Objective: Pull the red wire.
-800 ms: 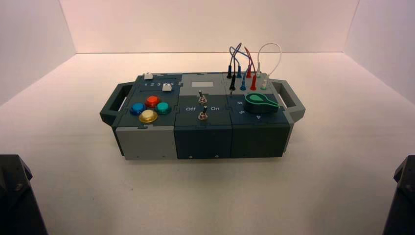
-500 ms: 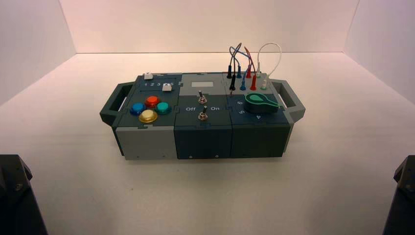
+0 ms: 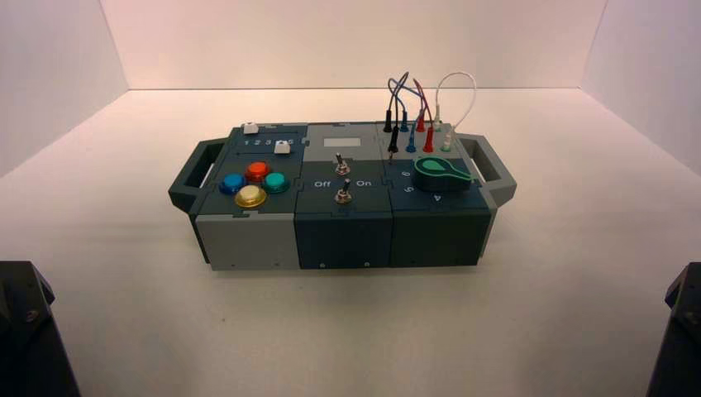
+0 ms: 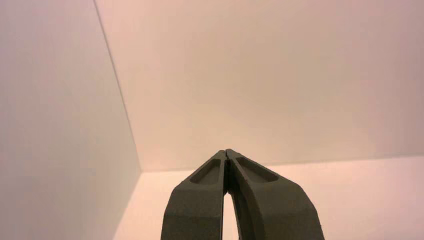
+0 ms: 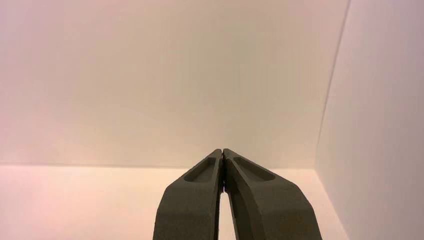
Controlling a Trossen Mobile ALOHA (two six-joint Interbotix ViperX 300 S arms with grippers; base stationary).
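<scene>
— So, did anything change since the earlier pictures?

— Nothing that I can see. The box (image 3: 341, 194) stands at the same place on the table (image 3: 124, 314), and both arms are parked as before, at the near corners of the high view: the left arm (image 3: 29, 331) at the low left, the right arm (image 3: 679, 327) at the low right. Both are cut off by the frame edge.

— And the grippers?

— The left gripper (image 4: 227, 155) has its fingertips pressed together, with nothing between them; it points at the bare wall and floor. The right gripper (image 5: 222, 154) is the same (tips touching, holding nothing). Neither wrist view shows the box.

— Where is the red wire?

— The red wire (image 3: 421, 98) is at the far right corner of the box, with both red plugs standing in their sockets. It arches between the blue wire (image 3: 400, 84) on its left and the white wire (image 3: 460, 81) on its right. The black wire (image 3: 392, 103) is more to the left. The green knob (image 3: 442, 174) sits just in front of them.

— What is hard to see?

— The loops of the blue, black and red wires cross each other, so I cannot follow each one cleanly. The positions of the two toggle switches (image 3: 340, 180) I cannot tell from the high view.
</scene>
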